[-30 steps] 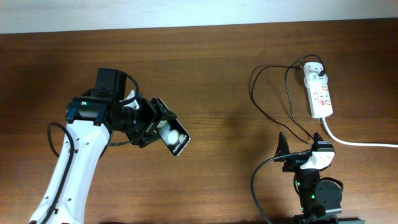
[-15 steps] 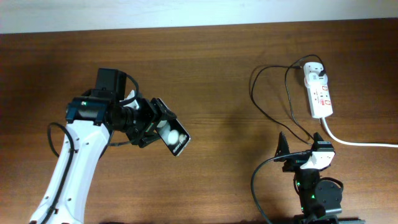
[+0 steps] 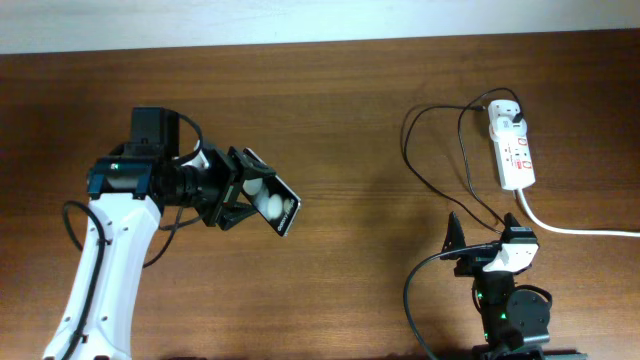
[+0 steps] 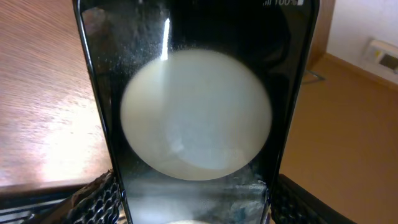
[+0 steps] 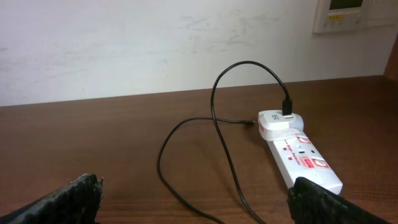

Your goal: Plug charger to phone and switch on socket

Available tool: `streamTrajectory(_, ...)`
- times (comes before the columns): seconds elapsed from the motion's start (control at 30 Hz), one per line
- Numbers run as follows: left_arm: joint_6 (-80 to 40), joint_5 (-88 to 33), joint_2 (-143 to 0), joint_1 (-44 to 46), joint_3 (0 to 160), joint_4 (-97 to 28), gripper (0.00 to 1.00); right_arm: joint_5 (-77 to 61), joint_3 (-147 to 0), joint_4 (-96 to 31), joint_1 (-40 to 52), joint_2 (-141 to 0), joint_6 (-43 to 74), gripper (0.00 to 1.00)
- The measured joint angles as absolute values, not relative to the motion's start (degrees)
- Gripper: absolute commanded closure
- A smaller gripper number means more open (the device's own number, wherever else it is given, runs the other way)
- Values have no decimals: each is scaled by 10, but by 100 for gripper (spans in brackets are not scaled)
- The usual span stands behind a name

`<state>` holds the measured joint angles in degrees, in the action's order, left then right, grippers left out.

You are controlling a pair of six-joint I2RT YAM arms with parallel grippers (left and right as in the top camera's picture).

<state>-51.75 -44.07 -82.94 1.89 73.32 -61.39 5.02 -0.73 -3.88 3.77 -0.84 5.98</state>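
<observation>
My left gripper (image 3: 240, 190) is shut on the black phone (image 3: 270, 197) and holds it tilted above the table at the left. In the left wrist view the phone (image 4: 196, 93) fills the frame, a white round patch on it, and a finger (image 4: 93, 202) shows on each side. The white socket strip (image 3: 512, 145) lies at the far right, with a white adapter block (image 3: 506, 113) on its far end. The black charger cable (image 3: 432, 170) loops from it toward my right gripper (image 3: 458, 240). My right gripper is open and empty; the cable (image 5: 217, 134) and socket (image 5: 301, 158) lie ahead of it.
A thick white cord (image 3: 575, 228) runs from the socket off the right edge. A pale wall (image 3: 300, 20) borders the table's far edge. Bare wood lies between the two arms.
My left arm has turned a little, carrying the phone slightly up. The right arm, cable and socket have not moved.
</observation>
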Motion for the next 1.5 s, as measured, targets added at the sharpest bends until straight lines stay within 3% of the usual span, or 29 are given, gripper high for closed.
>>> streamTrajectory(0.17, -508, -514, -844, 19, 733, -577, 52, 50, -7, -39, 38, -8, 60, 1)
streamTrajectory(0.4, -383, -653, -994, 19, 733, -576, 50, 50, -7, -39, 38, -8, 60, 1)
streamTrajectory(1.1, -347, -673, -998, 19, 733, -554, 52, 50, -7, -39, 38, -8, 60, 1)
streamTrajectory(1.5, -329, -714, -1068, 19, 733, -546, 51, 50, -7, -39, 38, -8, 60, 1)
